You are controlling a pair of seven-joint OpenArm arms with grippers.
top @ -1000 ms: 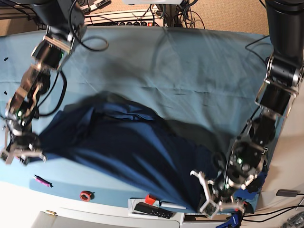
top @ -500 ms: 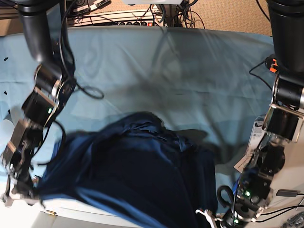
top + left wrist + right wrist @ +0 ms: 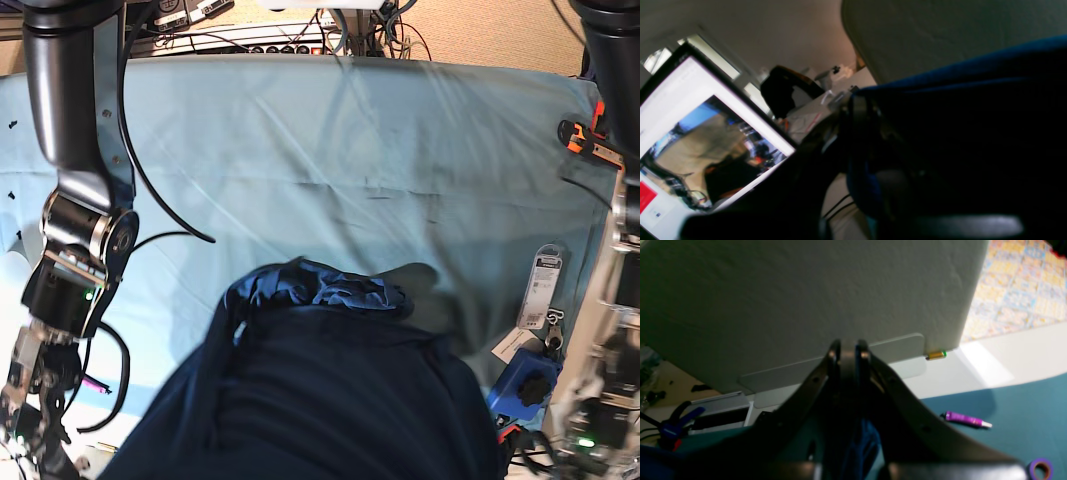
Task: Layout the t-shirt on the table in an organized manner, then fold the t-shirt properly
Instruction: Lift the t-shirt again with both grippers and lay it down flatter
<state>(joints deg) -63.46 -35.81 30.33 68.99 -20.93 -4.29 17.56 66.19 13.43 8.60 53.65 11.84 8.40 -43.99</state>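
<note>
The dark blue t-shirt hangs lifted over the near part of the table, bunched at its far end and filling the bottom middle of the base view. In the right wrist view my right gripper is shut, with a strip of blue t-shirt pinched low between its fingers. In the left wrist view my left gripper is a dark shape wrapped in t-shirt cloth, shut on it. Both grippers are partly cut off by the base view's lower edge.
A purple pen and a tape roll lie on the teal cloth near the front edge. At the right edge sit a blue clamp, a tagged item and an orange tool. A monitor stands beyond the table.
Both arms have pulled toward the near edge and upward, partly out of the base view. The t-shirt has risen off the cloth and drawn together toward the bottom middle.
</note>
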